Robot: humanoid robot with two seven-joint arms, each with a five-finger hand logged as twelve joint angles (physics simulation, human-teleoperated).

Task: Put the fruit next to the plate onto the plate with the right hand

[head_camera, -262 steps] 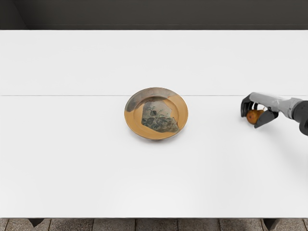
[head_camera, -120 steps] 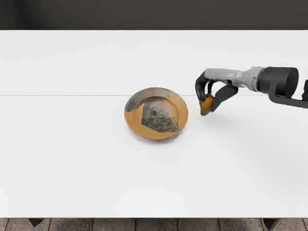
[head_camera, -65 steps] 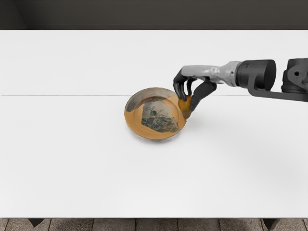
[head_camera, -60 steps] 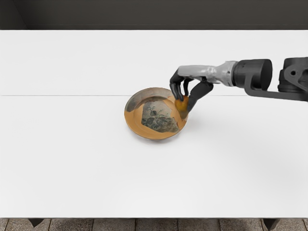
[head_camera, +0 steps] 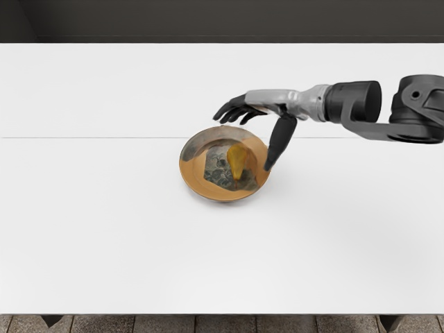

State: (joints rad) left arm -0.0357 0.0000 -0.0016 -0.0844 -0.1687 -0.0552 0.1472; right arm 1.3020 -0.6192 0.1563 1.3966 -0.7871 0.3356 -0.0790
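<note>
The fruit (head_camera: 238, 161) lies on the plate (head_camera: 193, 175), a little right of the plate's centre. It is a small orange-yellow piece, broad and rounded at its far end and narrowing toward its near end (something like a little pear or mango, though the kind cannot be told). Its colour is close to the plate's own orange, with a slightly brighter yellow along its left side and a duller brown tone toward the right. It rests partly over the mottled grey-green patch in the plate's middle, and no finger touches it.

The plate is round and shallow, with an orange-brown rim, and sits near the middle of the white bench (head_camera: 104, 222), just on the near side of a thin seam that runs left to right across the surface.

The right hand (head_camera: 267, 104) hovers over the far right edge of the plate, its arm coming in from the right. The hand is wide open and holds nothing: the dark fingers (head_camera: 232, 111) are spread and stretched out to the left above the plate's far rim, while the thumb (head_camera: 277, 142) points down and toward the near side, its tip just beside the plate's right rim, clear of the fruit.
</note>
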